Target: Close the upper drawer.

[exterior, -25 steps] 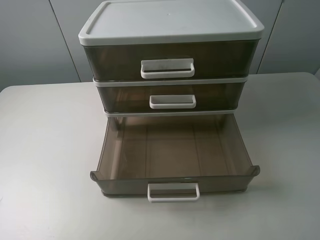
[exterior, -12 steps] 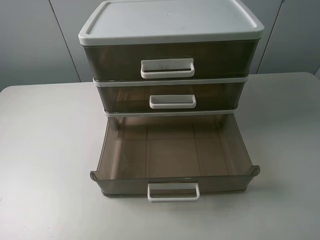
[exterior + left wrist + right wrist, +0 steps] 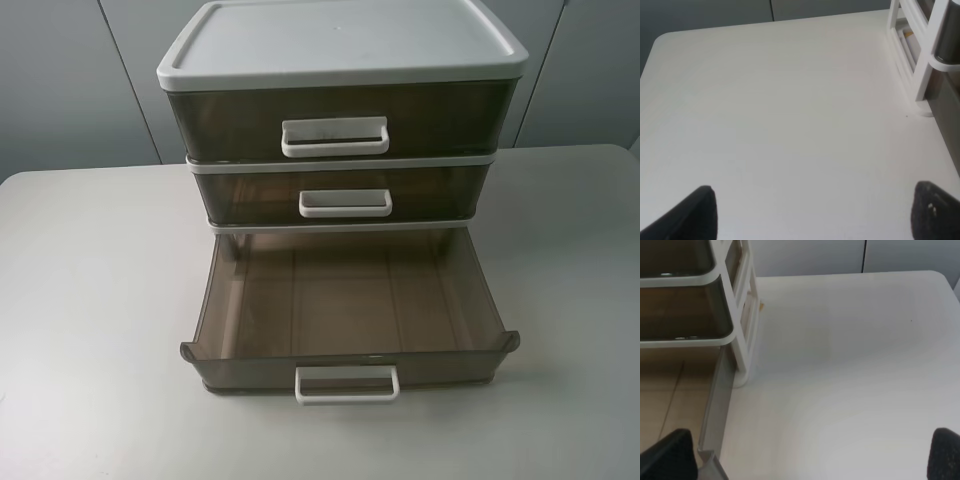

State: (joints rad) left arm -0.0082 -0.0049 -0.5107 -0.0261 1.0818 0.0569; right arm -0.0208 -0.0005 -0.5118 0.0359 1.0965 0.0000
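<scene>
A pale table [image 3: 80, 300] fills the exterior high view, and a three-drawer cabinet [image 3: 340, 50] with a white lid and smoky brown drawers stands on it toward the far side. The bottom drawer [image 3: 345, 300] is pulled far out toward the camera, empty, its white handle [image 3: 347, 385] at the near edge. The upper drawer [image 3: 340, 118], just under the lid, is shut, flush with the middle drawer [image 3: 340, 192] below it, and its white handle [image 3: 335, 137] faces the camera. Neither arm shows in this view. The left gripper [image 3: 810, 215] hangs over bare table beside the cabinet's white frame [image 3: 927, 75], fingers [image 3: 697, 215] spread wide with nothing between them. The right gripper [image 3: 805, 457] sits on the cabinet's other side, jaws likewise released and empty
</scene>
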